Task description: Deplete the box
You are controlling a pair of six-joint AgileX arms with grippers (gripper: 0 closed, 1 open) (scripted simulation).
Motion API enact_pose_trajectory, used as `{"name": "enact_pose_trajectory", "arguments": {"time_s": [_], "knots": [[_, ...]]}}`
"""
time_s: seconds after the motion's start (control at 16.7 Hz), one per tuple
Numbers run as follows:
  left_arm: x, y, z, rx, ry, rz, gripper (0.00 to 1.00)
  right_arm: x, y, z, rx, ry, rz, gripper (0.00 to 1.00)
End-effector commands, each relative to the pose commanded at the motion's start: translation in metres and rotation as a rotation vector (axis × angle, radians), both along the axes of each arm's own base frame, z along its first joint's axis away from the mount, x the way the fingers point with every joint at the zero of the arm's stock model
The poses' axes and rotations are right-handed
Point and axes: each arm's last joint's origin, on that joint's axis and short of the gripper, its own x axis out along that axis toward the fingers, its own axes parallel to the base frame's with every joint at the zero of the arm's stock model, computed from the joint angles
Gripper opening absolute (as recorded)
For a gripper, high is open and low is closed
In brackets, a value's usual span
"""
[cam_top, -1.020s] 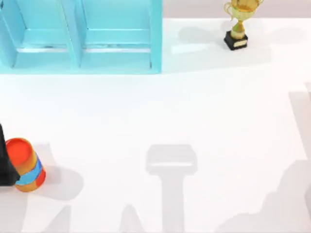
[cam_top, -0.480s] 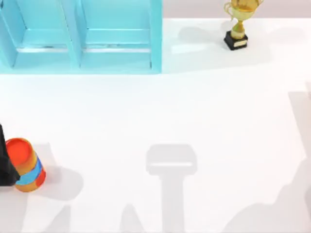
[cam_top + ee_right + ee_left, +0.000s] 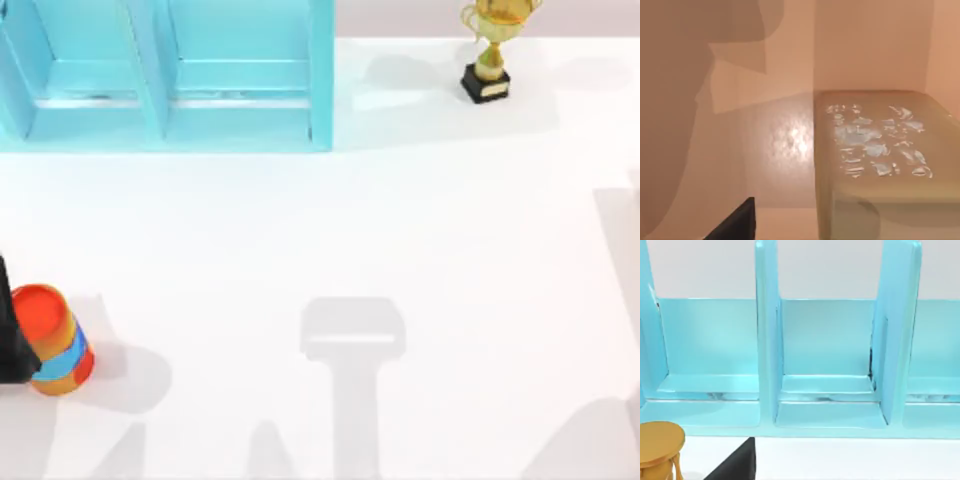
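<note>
In the right wrist view, tan walls and a tan floor close in around the camera like the inside of a box. A pale olive block flecked with white lies on that floor. A dark part of my right gripper shows at the picture's edge, short of the block. My left gripper is a black shape at the table's left edge, right against an orange can with a blue band. I cannot tell whether it holds the can.
A light blue shelf unit with upright dividers stands at the back left and faces the left wrist camera as compartments. A gold trophy on a black base stands at the back right. Grey shadows lie on the white table.
The large shadow at the table's front right has shrunk toward the right corner. The can and the left gripper have not moved.
</note>
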Motion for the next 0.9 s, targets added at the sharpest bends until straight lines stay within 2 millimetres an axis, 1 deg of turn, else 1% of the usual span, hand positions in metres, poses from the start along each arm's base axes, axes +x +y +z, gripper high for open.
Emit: {"name": "enact_pose_trajectory", "arguments": {"time_s": [0.12, 0.24, 0.36, 0.54, 0.9], "knots": [[0.000, 0.000, 0.000, 0.000, 0.000, 0.000, 1.00, -0.001, 0.000, -0.019, 0.000, 0.000, 0.000, 1.00], [0.000, 0.000, 0.000, 0.000, 0.000, 0.000, 1.00, -0.003, 0.001, -0.032, 0.000, 0.000, 0.000, 1.00], [0.000, 0.000, 0.000, 0.000, 0.000, 0.000, 1.00, -0.004, 0.001, -0.037, 0.000, 0.000, 0.000, 1.00], [0.000, 0.000, 0.000, 0.000, 0.000, 0.000, 1.00, -0.004, 0.001, -0.037, 0.000, 0.000, 0.000, 1.00], [0.000, 0.000, 0.000, 0.000, 0.000, 0.000, 1.00, -0.004, 0.001, -0.037, 0.000, 0.000, 0.000, 0.55]]}}
